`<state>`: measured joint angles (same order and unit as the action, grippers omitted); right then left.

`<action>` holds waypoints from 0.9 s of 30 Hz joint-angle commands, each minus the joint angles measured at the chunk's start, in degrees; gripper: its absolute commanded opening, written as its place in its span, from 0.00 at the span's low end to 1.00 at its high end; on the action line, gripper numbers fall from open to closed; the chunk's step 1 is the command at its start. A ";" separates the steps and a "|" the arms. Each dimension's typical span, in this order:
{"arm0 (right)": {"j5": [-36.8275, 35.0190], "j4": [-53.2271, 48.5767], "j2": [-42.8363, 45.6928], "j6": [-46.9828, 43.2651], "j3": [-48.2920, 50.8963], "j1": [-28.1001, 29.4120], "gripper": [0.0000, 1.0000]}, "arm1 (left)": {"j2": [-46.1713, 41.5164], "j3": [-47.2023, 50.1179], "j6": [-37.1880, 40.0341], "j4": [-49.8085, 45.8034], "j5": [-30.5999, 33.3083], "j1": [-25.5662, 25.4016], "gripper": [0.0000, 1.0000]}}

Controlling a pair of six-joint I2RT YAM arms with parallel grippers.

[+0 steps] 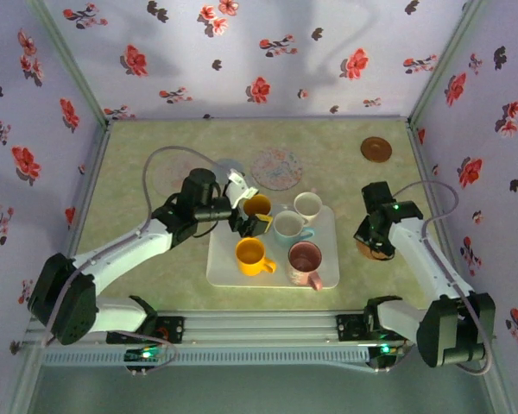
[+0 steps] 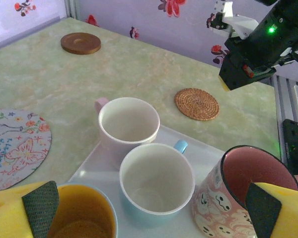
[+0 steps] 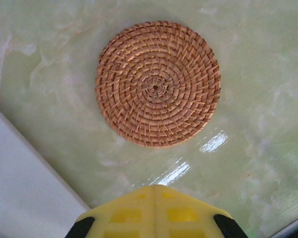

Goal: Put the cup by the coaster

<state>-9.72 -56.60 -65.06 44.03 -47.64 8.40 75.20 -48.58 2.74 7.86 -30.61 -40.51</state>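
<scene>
Top external view: the left claw (image 1: 249, 207) stands spread wide at the mustard cup (image 1: 259, 205), which sits in the far left corner of the white tray (image 1: 328, 278); it grasps nothing. A yellow cup (image 1: 250, 255) and a pink cup (image 1: 305, 259) stand at the tray's near edge. On the desk (image 1: 147, 147) just right of the tray, the right claw (image 1: 375, 246) is clenched empty above the woven coaster (image 3: 158, 84).

Table (image 1: 138, 147) bears tray (image 1: 223, 269), woven coaster (image 3: 156, 84) (wooden coaster (image 1: 375, 148) farther).
</scene>
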 commanded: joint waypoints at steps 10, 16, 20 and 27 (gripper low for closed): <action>0.28 7.56 -7.81 -1.17 2.83 -6.04 0.00 | 4.46 -1.75 -1.17 4.10 0.63 -0.45 0.99; 1.97 10.18 -13.14 -3.33 1.99 -8.16 0.00 | 6.42 -3.30 -2.41 5.10 0.94 -0.45 0.99; 2.89 11.18 -17.83 -4.93 0.43 -8.75 0.00 | 7.39 -4.13 -2.74 5.16 0.99 -0.46 0.99; 2.82 12.76 -24.23 -7.97 -2.41 -8.79 0.00 | 8.87 -5.99 -2.74 4.62 1.08 -0.45 0.99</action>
<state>-6.87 -44.58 -87.70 38.17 -48.12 -0.01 83.22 -52.47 0.49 11.16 -29.98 -40.56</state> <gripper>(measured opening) 0.063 0.995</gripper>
